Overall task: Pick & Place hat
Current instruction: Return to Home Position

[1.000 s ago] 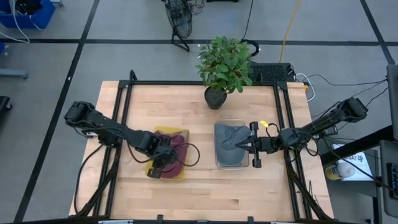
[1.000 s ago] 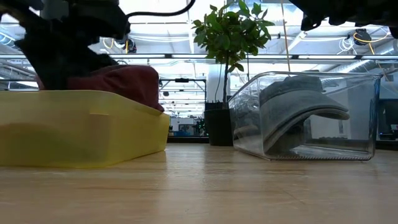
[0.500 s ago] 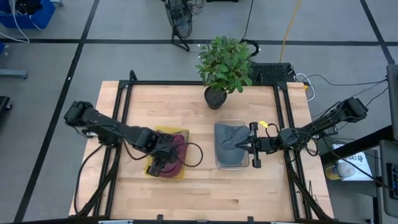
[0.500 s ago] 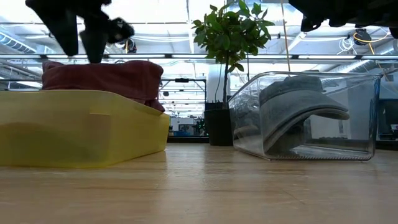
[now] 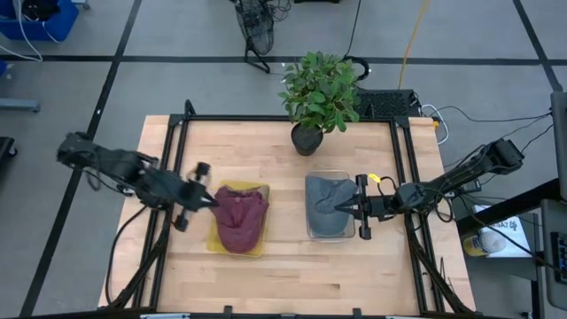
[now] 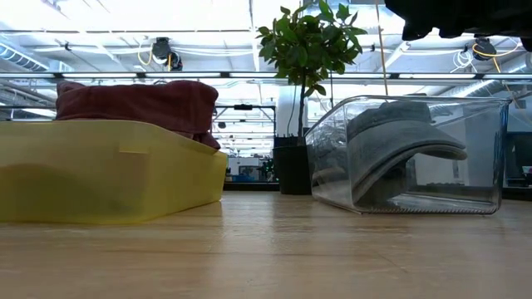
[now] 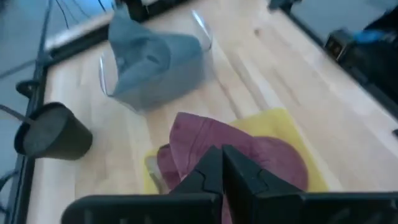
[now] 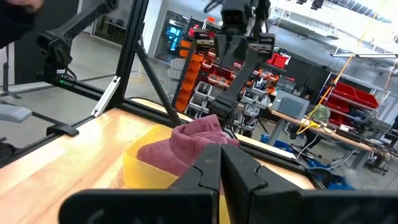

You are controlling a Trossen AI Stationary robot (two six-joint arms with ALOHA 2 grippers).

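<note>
hovering left gripper [image 5: 210, 203] clenched beside yellow bin [image 5: 260, 189] | red cap [image 5: 239, 217] inside | right gripper [image 5: 339, 209] clenched

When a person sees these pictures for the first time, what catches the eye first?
The red cap lying in the yellow bin, left of the table middle, stands out most; the left pincer is shut just beside that bin's left side. Next come the grey cap in the clear bin to its right, with the shut right pincer over it, and the leafy plant at the table's far edge.
</note>
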